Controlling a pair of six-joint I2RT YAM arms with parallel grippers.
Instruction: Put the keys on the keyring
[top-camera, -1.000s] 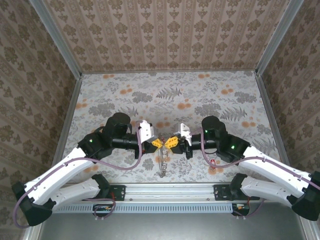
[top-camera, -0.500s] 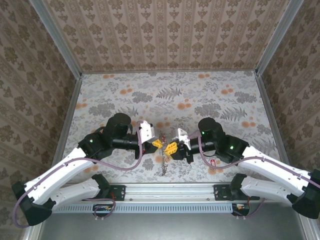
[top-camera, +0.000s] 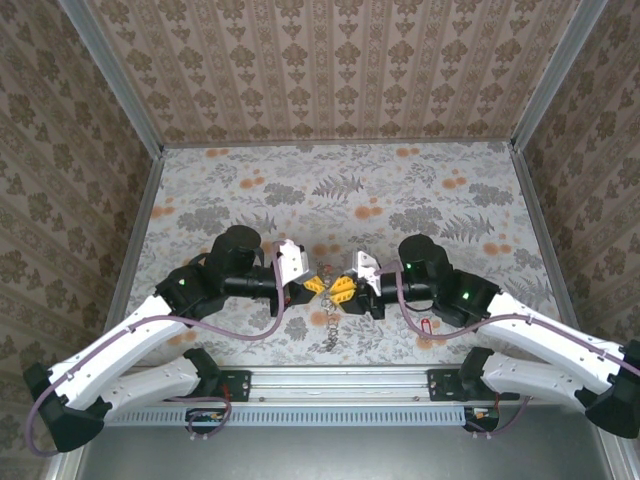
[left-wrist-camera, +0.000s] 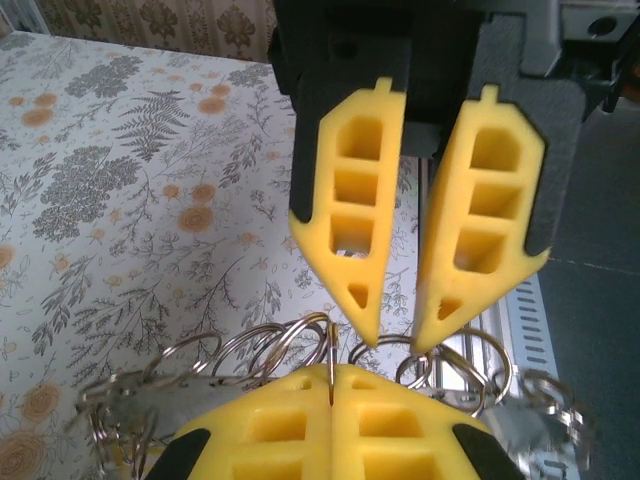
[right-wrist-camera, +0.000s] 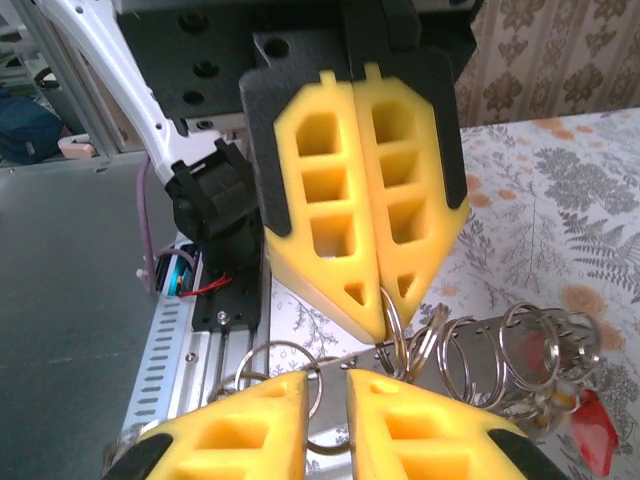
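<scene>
— Steel rings, where? L gripper (left-wrist-camera: 330, 375) state?
— Pressed together on a ring of the keyring (left-wrist-camera: 265, 345). R gripper (right-wrist-camera: 327, 375) slightly parted, facing it; I see chain hanging between them.

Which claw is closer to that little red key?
Right. The red key lies behind the right gripper, by its arm; the left gripper sits farther away, beyond it.
</scene>
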